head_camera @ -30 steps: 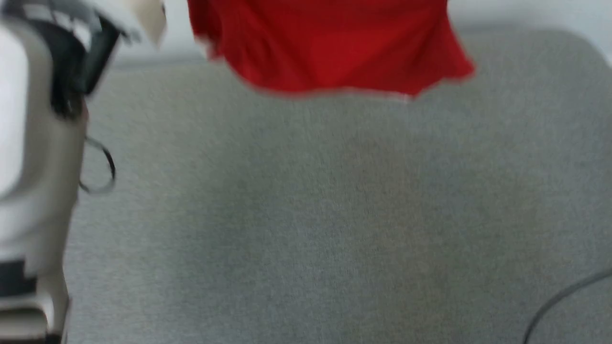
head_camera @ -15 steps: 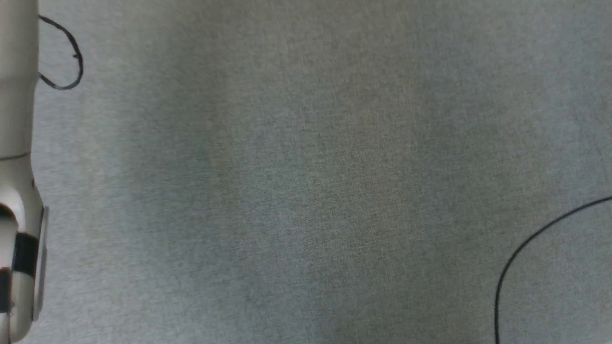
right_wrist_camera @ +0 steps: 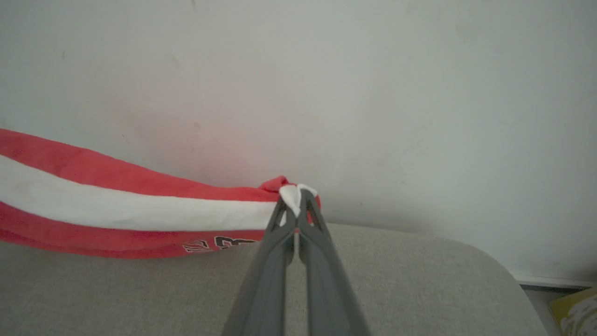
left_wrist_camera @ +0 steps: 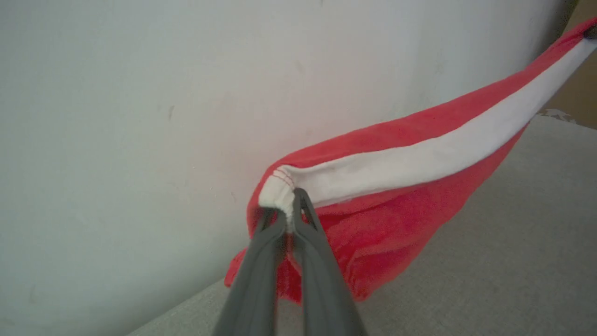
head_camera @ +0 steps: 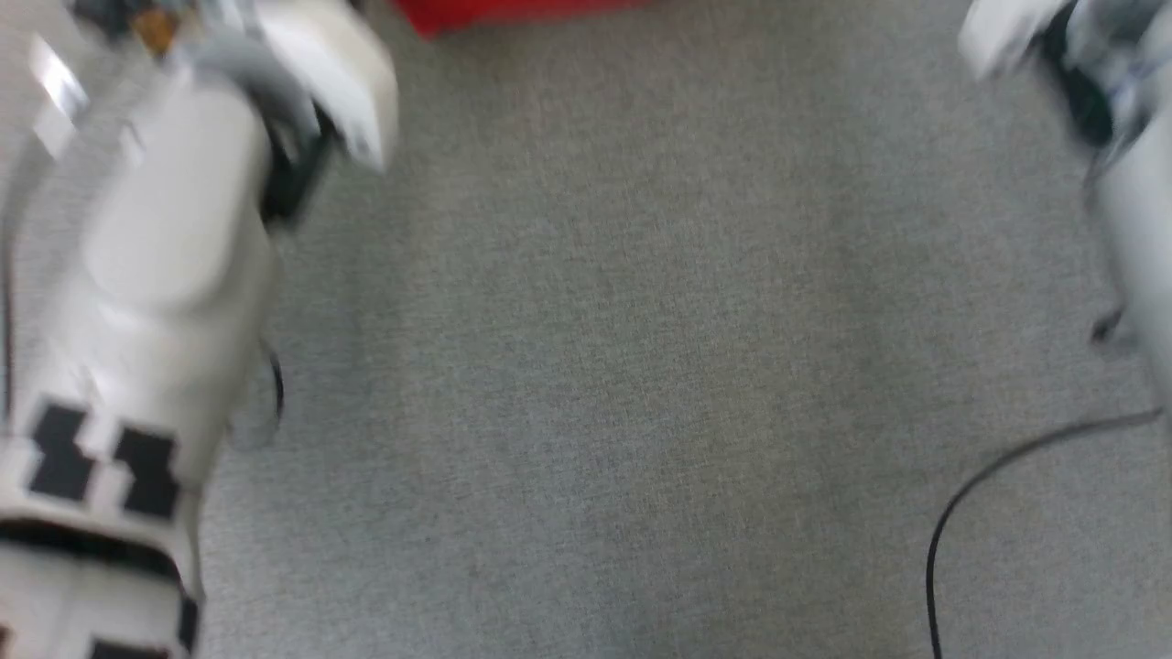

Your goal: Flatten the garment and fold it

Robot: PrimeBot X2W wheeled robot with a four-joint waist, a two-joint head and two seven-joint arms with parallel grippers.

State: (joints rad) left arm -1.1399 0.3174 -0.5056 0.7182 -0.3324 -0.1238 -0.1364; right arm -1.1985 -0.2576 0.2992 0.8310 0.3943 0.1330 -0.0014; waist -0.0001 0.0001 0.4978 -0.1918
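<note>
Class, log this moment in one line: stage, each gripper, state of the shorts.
stage: flattening | left gripper: shut on garment, white stripe end | right gripper: shut on other stripe end | garment: stretched between both, not folded

Left forearm (head_camera: 174, 229): pale rounded shell, blurred. Black block markings (head_camera: 101, 467) on a white band at its lower end; dark joint (head_camera: 293, 178) at the wrist; thin black cable loop (head_camera: 276, 389) alongside. Right forearm (head_camera: 1140, 210): pale grey, dark joint (head_camera: 1080, 101). Left fingers (left_wrist_camera: 259, 284), right fingers (right_wrist_camera: 326, 289): long, dark grey, tapering, slotted near tips.
</note>
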